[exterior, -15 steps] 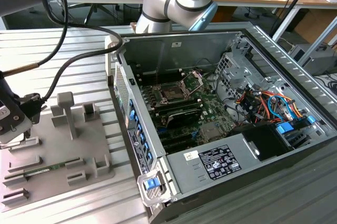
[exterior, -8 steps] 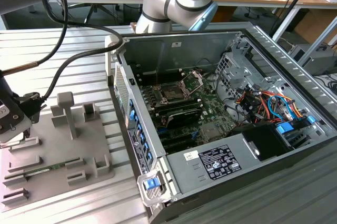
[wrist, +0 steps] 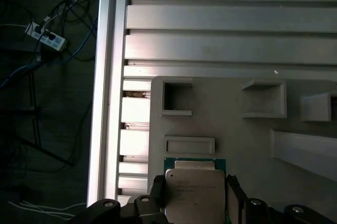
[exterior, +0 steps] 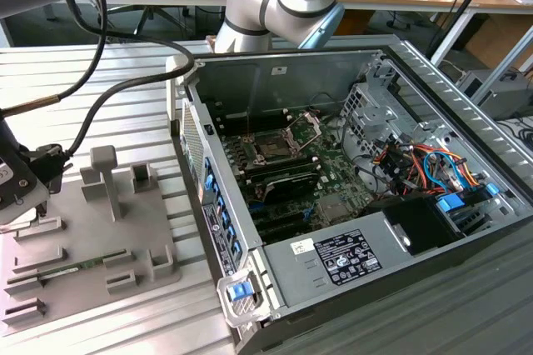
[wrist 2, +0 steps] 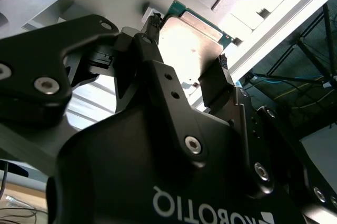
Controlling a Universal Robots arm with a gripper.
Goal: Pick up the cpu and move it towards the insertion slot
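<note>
Two jaws clamped on cpu [wrist: 195, 196] | cpu between them, opposite edges gripped | grey fixture [wrist: 237, 134] beneath

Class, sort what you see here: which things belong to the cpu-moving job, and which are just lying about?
Job: cpu, gripper closed on its edges, insertion slot.
Lying about: memory stick, coloured cables, power strip.

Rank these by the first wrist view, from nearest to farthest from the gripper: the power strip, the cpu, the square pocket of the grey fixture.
1. The cpu, held in the gripper.
2. The square pocket, farther along the grey fixture.
3. The power strip, down on the floor past the table edge.
</note>
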